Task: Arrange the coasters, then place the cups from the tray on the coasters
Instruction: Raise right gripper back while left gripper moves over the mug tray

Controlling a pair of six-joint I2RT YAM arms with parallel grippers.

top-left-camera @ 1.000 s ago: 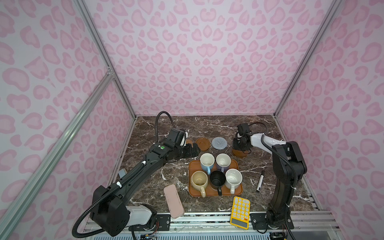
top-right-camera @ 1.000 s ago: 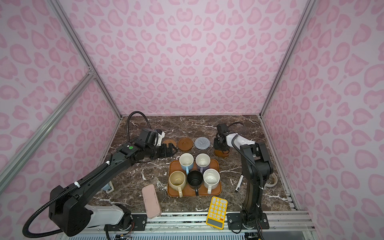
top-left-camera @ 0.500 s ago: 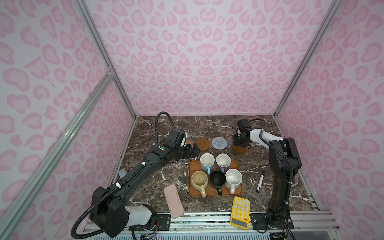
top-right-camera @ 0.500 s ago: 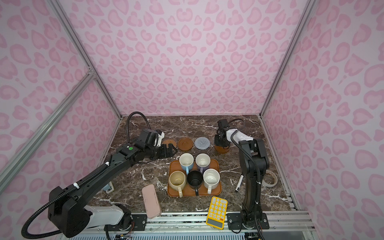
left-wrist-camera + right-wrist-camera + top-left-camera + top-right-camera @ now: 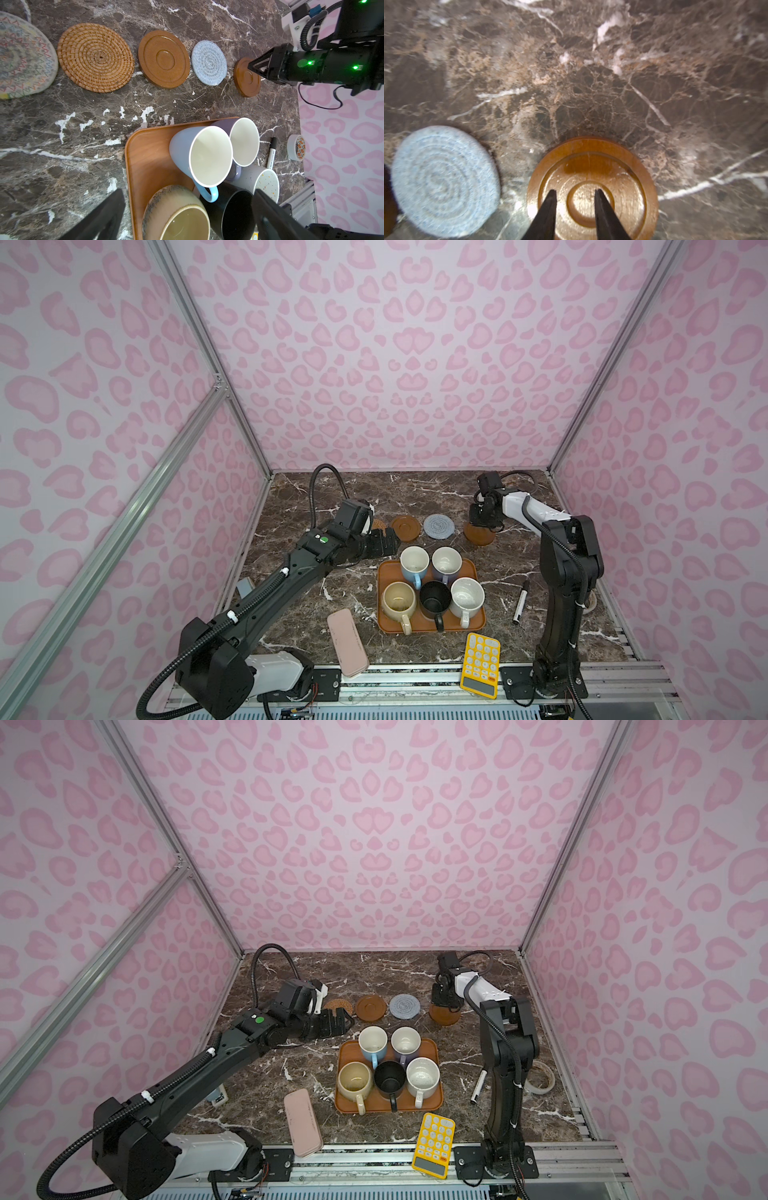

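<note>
One brown marble table (image 5: 415,493) fills my top views. On its near half sits the orange-brown tray (image 5: 387,571), and all five cups stand upright in it. The light blue cup (image 5: 414,562) and lavender cup (image 5: 446,561) are at the back. The cream-yellow cup (image 5: 399,599), black cup (image 5: 435,598) and speckled white cup (image 5: 467,595) are in front.

Beyond the tray I see the coasters in a row, apart from each other: off-white woven (image 5: 22,58), rattan (image 5: 95,57), brown rimmed (image 5: 405,527), grey-blue woven (image 5: 438,526) and a second brown one (image 5: 591,166).

My left gripper (image 5: 188,190) hangs over the tray's back corner, jaws spread wide and empty. My right gripper (image 5: 575,190) points down at the second brown coaster, jaws narrowly parted with nothing between them. I cannot tell whether the tips touch it.
</note>
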